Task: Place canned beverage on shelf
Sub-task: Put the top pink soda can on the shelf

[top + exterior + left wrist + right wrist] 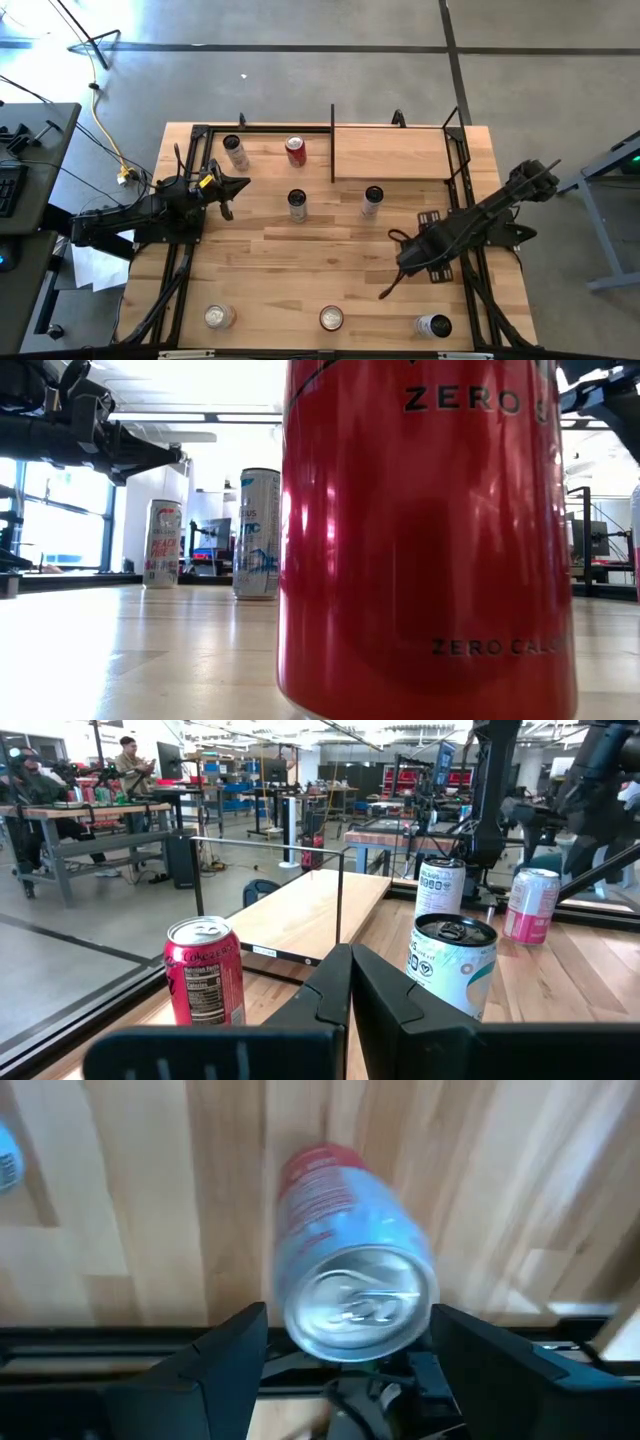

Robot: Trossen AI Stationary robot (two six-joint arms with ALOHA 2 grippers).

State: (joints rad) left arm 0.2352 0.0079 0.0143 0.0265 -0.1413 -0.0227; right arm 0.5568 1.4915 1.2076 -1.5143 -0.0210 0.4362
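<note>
Your right end effector point(345, 1345) hangs over the worktop's point(330, 255) right side, fingers spread wide with no can between them; a red-and-pale-blue can point(350, 1255) stands below and beyond them. Past it, two upright cans point(297, 204) point(372, 201) stand just before the shelf point(390, 152). Your left end effector point(228, 196), fingers together and empty, sits left, near a red can point(295, 150) beside the shelf's edge.

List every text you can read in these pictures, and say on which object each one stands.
"ZERO S", cut off at the edge: near the top of the big red can in the low view.
"ZERO CALO", cut off: low on the same can.
Print on the red can and the white can in the left wrist view: too small to read.
</note>
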